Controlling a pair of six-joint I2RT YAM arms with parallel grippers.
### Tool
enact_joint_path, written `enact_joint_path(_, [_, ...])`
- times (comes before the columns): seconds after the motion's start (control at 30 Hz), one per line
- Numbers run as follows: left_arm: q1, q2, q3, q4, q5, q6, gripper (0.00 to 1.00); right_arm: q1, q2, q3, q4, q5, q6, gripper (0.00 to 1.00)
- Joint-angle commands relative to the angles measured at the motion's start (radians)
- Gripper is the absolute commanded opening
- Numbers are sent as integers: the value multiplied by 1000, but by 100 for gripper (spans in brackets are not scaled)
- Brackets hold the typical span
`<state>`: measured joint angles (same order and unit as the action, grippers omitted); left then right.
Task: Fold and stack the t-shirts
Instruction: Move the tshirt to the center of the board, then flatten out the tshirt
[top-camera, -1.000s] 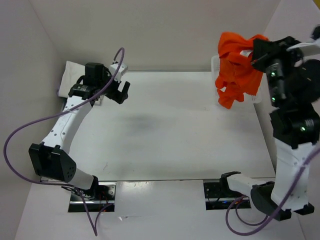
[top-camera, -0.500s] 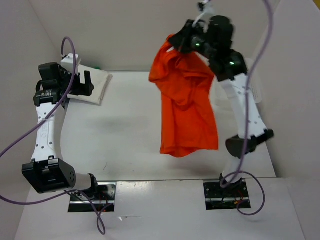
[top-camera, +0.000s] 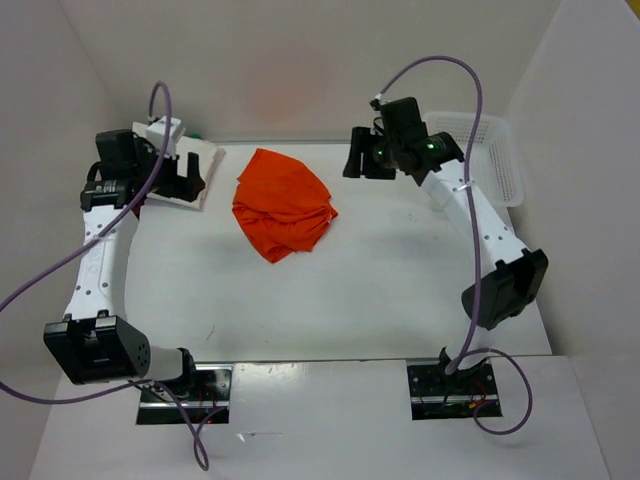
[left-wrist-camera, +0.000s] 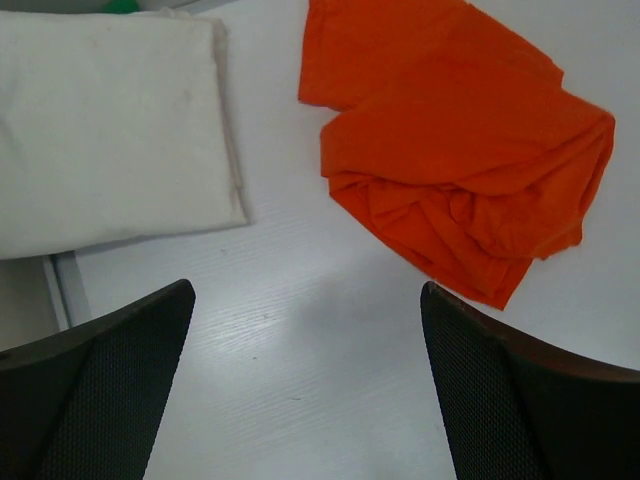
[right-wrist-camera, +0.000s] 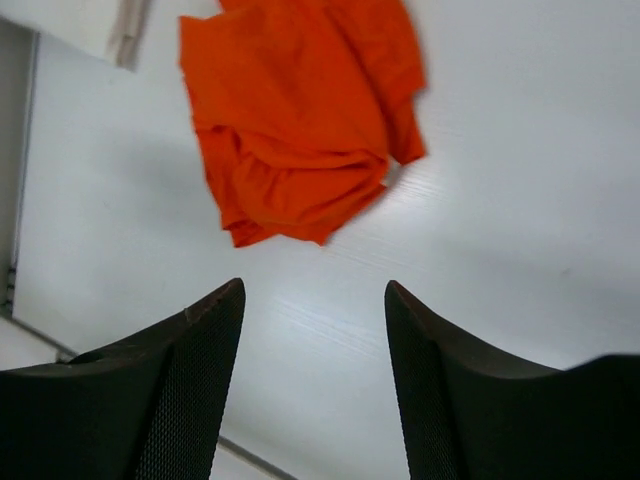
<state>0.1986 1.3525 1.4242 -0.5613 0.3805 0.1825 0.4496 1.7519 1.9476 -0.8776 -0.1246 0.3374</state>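
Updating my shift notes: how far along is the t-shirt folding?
Done: a folded white cloth t-shirt sits far left, a sliver of green cloth behind it. In hand: nothing; left gripper and right gripper fingers stand open. Left: the crumpled orange-red cloth t-shirt needs folding and stacking.

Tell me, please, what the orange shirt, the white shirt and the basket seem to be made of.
Orange shirt: soft matte cloth, probably cotton knit; it lies crumpled in loose folds.
White shirt: similar matte cloth, folded flat with a seamed edge.
Basket: likely rigid white plastic; its walls show a mesh.
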Motion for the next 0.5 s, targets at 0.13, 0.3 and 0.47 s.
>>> enact_joint_path(0.13, [-237,77,-76,-69,-138,141,100,-40,-103,-259,196,22,55,64])
enact_joint_path(0.3, [-407,146,-171,-22,-169,141,100,32,112,-243,218,-27,101,68])
enact_joint_path(0.47, [-510,281,-232,101,-267,80,100,44,262,-240,302,-84,146,80])
